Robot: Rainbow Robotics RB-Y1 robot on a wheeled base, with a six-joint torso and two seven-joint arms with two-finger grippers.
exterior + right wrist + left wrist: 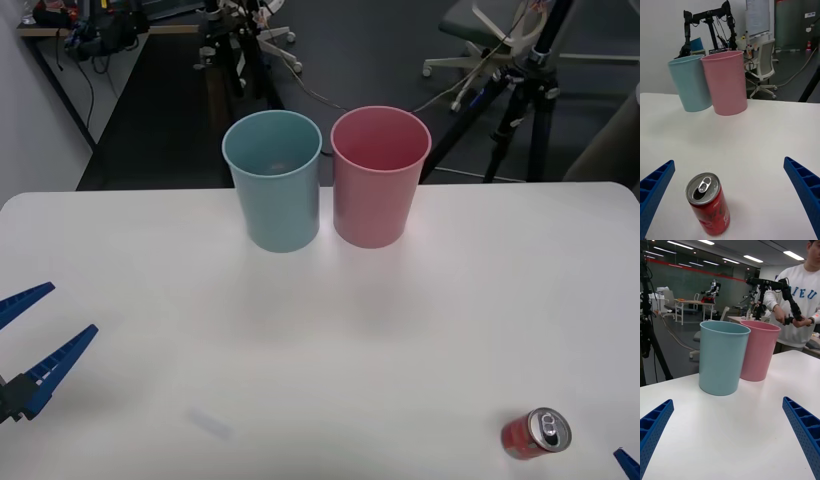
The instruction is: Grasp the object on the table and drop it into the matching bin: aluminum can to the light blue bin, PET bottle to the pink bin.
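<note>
Right gripper (730, 198): it is hovering low over the table's near right part with its blue ribbed fingers (655, 187) spread wide, gripping nothing; in the front view only a fingertip (628, 463) is peeking in at the near right corner.
Can (709, 204): the small red can is standing upright on the table below and ahead of the right gripper's fingers, nearer one finger than the other and touching neither; its silver top and pull tab are facing up. In the front view the can (534, 434) is sitting just beside the right fingertip.
Writing on the can: pale lettering is running down the red side, too small to read.
Left gripper (30, 335): it is waiting over the table's near left edge, fingers apart and holding nothing, well apart from the can.
Light blue bin (273, 180): it is standing upright at the far side of the table, well ahead of both grippers.
Pink bin (379, 175): it is standing upright just beside the blue one, on the side nearer the right gripper.
Table (320, 350): plain white, carrying the can and both bins.
</note>
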